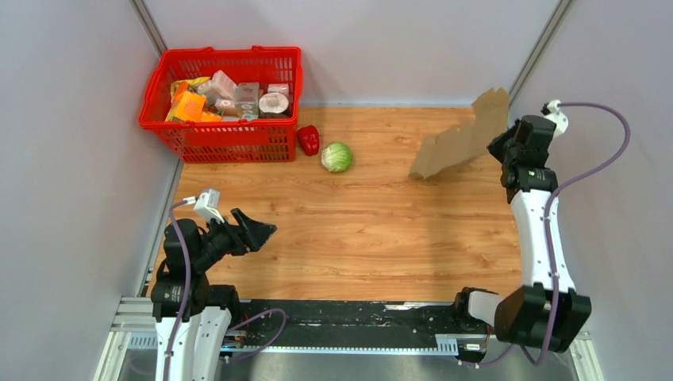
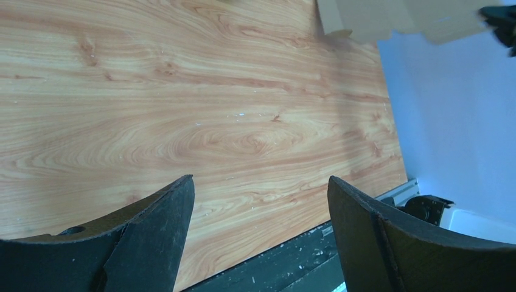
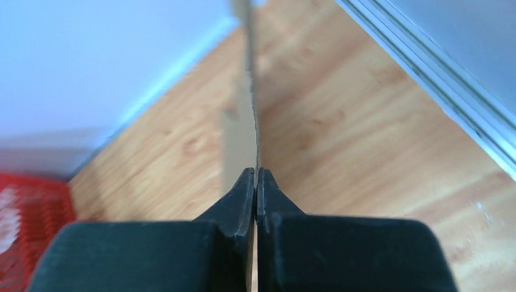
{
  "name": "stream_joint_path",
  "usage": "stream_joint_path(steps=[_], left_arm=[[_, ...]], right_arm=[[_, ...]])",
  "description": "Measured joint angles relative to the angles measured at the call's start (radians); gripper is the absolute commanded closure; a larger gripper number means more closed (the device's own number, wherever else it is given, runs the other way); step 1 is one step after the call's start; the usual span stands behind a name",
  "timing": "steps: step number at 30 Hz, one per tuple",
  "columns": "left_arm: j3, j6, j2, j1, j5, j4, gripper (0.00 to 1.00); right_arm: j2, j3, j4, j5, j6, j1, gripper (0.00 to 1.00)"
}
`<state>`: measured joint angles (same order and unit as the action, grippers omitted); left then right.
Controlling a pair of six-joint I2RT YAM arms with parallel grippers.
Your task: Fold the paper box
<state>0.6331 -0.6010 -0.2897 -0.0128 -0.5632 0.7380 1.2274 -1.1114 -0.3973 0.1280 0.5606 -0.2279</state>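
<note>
Your right gripper [image 3: 255, 177] was pinched shut on the edge of the paper box [image 1: 463, 144], holding the flattened sheet over the table's [image 1: 381, 230] far right. Your left gripper [image 2: 260, 185] hung wide open, empty.

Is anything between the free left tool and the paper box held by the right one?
Nothing visible. Only bare table lies between the open left tool and the paper box, pinched in the right tool. The cabbage and red pepper sit farther back, off that line.

Pale grey walls [image 1: 357, 40] enclose a wood-grain table [image 1: 381, 230] on three sides, evenly lit.
</note>
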Motion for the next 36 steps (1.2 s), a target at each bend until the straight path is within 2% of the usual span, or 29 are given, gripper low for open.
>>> stream_joint_path(steps=[4,10,16,19,22,26,30,36], left_arm=[[0.017,0.004,-0.005,0.0,0.027,0.015,0.12],[0.148,0.059,-0.011,0.0,0.15,0.087,0.13],[0.332,0.141,-0.017,0.0,0.303,0.152,0.14],[0.423,0.19,-0.025,0.0,0.375,0.207,0.14],[0.505,0.231,-0.038,0.0,0.441,0.266,0.14],[0.533,0.267,-0.035,0.002,0.498,0.291,0.12],[0.47,0.286,-0.033,0.004,0.477,0.28,0.08],[0.259,0.282,-0.093,0.005,0.295,0.174,0.08]], right_arm=[[-0.098,-0.13,-0.024,-0.077,-0.096,0.112,1.0],[-0.179,-0.307,-0.053,-0.336,-0.188,0.356,1.0],[-0.204,-0.341,-0.051,-0.621,-0.157,0.636,1.0],[-0.216,-0.287,-0.014,-0.755,-0.101,0.724,1.0],[-0.249,-0.164,0.026,-0.835,-0.043,0.744,1.0],[-0.236,0.02,0.02,-0.853,-0.033,0.744,1.0],[-0.096,0.103,-0.014,-0.844,-0.09,0.732,1.0],[0.192,0.106,-0.058,-0.818,-0.254,0.691,1.0]])
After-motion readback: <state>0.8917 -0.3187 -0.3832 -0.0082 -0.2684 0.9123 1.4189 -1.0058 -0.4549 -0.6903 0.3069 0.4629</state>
